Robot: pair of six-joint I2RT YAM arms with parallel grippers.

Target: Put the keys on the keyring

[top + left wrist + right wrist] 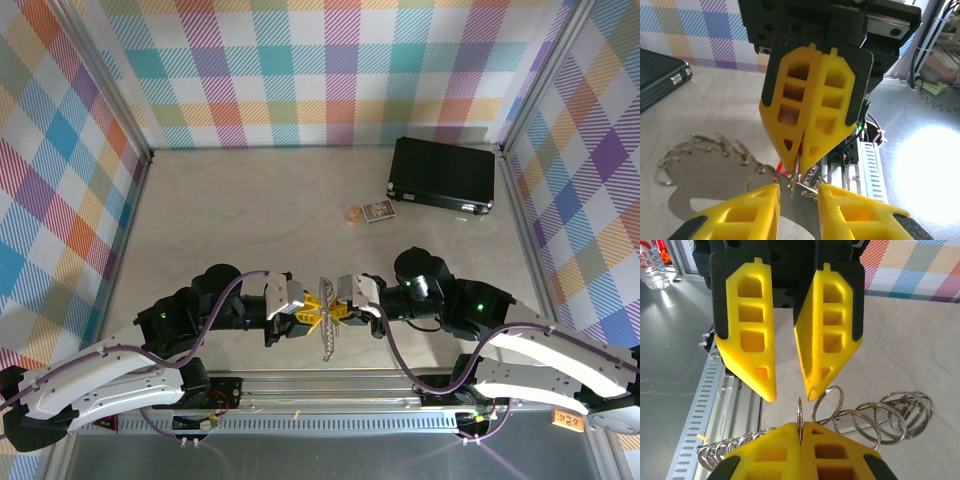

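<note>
Top view first: both arms reach in and meet nose to nose at the near edge of the table (250,215). The keyring (328,325) hangs right between them as a silvery jagged strip. The left gripper (311,319) is on one side and the right gripper (341,313) on the other. Way off at the far right there's a black case (443,175), with a small card (379,210) lying near it.

Left wrist cam: the left gripper (798,192) has its two yellow fingers parted at the bottom of the frame, with a clear gap and nothing squeezed between them. Facing it, the right gripper (800,161) has its tips pressed tight together on a thin bit of metal. The keyring (715,170) spreads off to the left, high over the table, spiky edge up. There's a tiny bit of red right at those pinched tips, which looks like the key (782,169). It's too hidden to say how it sits. The case (660,80) is at the left edge.

Right wrist cam: the right gripper (800,427) is clamped on one thin ring of the keyring (912,410), seen edge-on and sticking up from the fingers. The rest of the rings trail off to both sides. The left gripper (790,395) is opposite with its jaws apart, tips just above that ring but not gripping it.
</note>
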